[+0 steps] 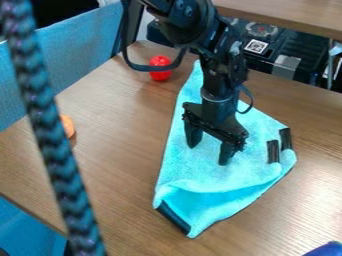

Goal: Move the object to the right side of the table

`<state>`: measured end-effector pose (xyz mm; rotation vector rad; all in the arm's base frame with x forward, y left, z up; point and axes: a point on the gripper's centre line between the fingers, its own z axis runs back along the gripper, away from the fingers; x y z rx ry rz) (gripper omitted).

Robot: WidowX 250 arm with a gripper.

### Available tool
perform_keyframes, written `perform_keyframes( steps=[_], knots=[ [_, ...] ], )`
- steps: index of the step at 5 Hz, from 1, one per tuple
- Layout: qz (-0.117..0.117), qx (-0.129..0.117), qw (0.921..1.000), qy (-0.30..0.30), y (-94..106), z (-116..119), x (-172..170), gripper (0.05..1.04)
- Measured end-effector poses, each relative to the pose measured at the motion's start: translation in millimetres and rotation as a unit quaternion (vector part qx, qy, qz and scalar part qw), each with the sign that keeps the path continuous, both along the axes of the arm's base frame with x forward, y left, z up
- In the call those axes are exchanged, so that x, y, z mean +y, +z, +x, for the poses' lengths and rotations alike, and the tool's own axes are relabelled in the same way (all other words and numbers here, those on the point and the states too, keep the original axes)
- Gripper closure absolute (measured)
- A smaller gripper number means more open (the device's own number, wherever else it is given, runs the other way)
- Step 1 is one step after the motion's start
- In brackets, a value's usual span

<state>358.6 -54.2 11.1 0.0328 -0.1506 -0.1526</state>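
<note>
The turquoise cloth [194,172] lies just right of the frame's centre, beneath the gripper [210,152], its jaws spread wide; grasping looks undone, and the rightward move probably remains

Turquoise fuzzy cloth [194,175], black strips [273,151]. Brown wood-grain tabletop [120,150], darker streaks. Black two-finger gripper [208,154]. Braided cord [57,150]: black/teal/purple chevrons. Glossy red rounded object [160,76]. Orange rounded object [67,126]. Light-blue fabric panel [87,45]. White square label [256,46], black code pattern.
</note>
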Motion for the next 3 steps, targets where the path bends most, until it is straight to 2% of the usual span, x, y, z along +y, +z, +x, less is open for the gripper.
perform_keyframes(
  steps=[3],
  knots=[
    [-0.054,0.038,0.9978,0.006,1.9,6.9,-60.6,0.083]
  ],
)
